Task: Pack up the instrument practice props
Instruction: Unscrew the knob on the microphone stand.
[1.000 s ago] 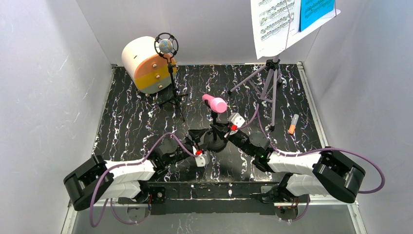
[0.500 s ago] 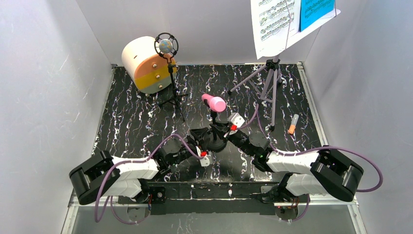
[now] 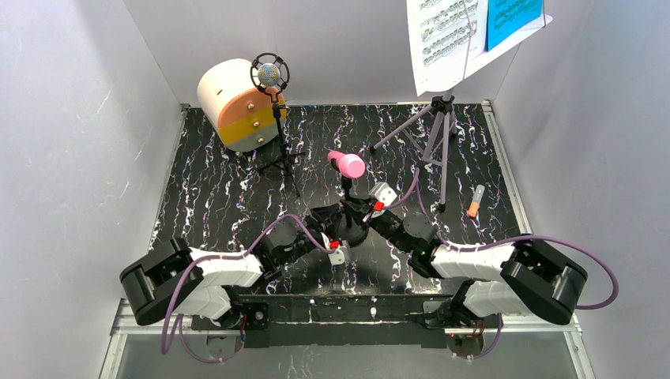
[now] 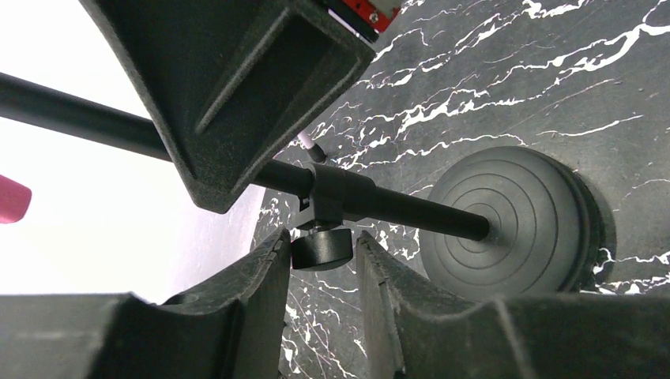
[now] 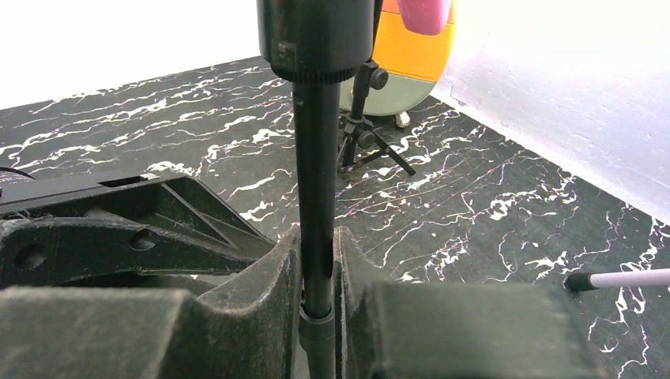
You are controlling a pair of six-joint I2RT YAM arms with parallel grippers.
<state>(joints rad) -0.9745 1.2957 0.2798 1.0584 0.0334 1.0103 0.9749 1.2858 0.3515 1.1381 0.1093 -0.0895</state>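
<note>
Within the right gripper point(image 5: 316, 249), the upright black mic-stand pole point(image 5: 318, 158).

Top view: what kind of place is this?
Probably a robot test booth: white walls box in a marbled table, the left arm and right arm are bolted at its edge, beside a pink toy microphone.

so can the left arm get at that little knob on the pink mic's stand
Probably yes: the left gripper straddles the knob with nothing between, and the right gripper grips the pole above it.
</note>
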